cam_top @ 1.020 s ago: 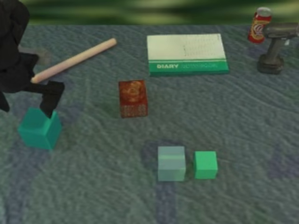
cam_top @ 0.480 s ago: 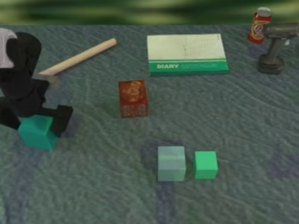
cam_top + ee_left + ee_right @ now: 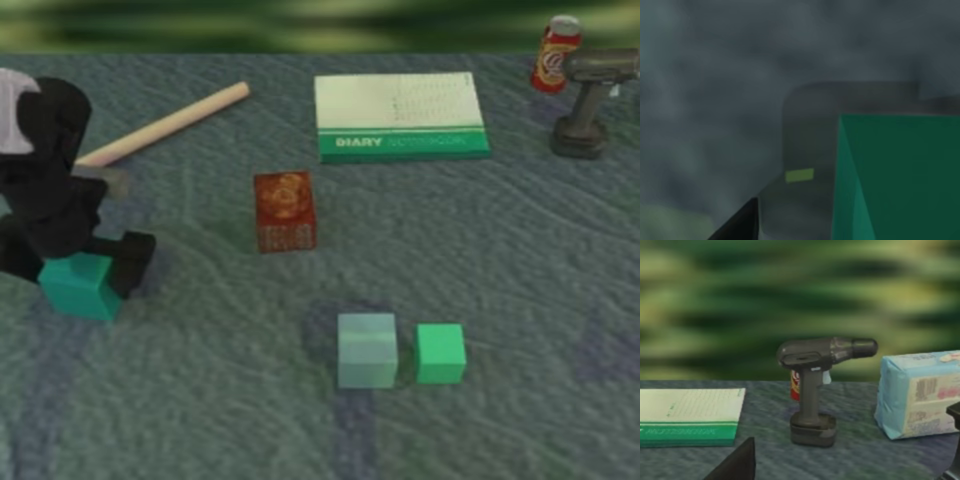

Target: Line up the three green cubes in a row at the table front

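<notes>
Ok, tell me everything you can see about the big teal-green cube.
The teal-green cube is plain and matte, the largest of the three. It sits upright on the table at its left side, apart from the other cubes. The left gripper straddles it from above, a dark finger at each side; whether they are pressing it cannot be told.

Light is soft and even over the table [image 3: 500, 300], with no glare. The red-brown block [image 3: 285, 210] casts only a faint shadow. The left wrist view is dim and blurred (teal cube [image 3: 900, 180] very close); backgrounds are smeared green.
</notes>
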Controlling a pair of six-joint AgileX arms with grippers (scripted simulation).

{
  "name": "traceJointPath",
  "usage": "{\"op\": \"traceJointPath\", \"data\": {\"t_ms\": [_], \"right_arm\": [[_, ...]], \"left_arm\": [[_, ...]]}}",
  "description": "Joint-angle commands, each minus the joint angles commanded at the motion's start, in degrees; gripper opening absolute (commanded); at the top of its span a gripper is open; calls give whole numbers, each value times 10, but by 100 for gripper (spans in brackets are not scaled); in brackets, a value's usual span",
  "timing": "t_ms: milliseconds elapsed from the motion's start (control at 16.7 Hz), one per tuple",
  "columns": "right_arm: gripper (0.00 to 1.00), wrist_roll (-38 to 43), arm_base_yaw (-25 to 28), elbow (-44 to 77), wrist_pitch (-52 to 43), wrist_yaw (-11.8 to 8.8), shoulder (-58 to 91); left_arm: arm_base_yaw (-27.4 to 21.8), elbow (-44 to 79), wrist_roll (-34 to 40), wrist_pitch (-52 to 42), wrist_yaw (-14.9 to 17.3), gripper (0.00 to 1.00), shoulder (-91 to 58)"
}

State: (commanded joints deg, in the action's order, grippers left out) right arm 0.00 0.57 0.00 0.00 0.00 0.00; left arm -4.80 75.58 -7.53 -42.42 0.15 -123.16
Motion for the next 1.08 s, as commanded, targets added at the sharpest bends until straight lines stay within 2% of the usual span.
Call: {"op": "traceJointPath", "data": {"t_ms": [600,1080], "right_arm": [[100,0,0,0,0,0,0],[100,0,0,0,0,0,0]], "left_arm": [[0,0,0,0,0,2,0],[0,0,0,0,0,0,0]]}}
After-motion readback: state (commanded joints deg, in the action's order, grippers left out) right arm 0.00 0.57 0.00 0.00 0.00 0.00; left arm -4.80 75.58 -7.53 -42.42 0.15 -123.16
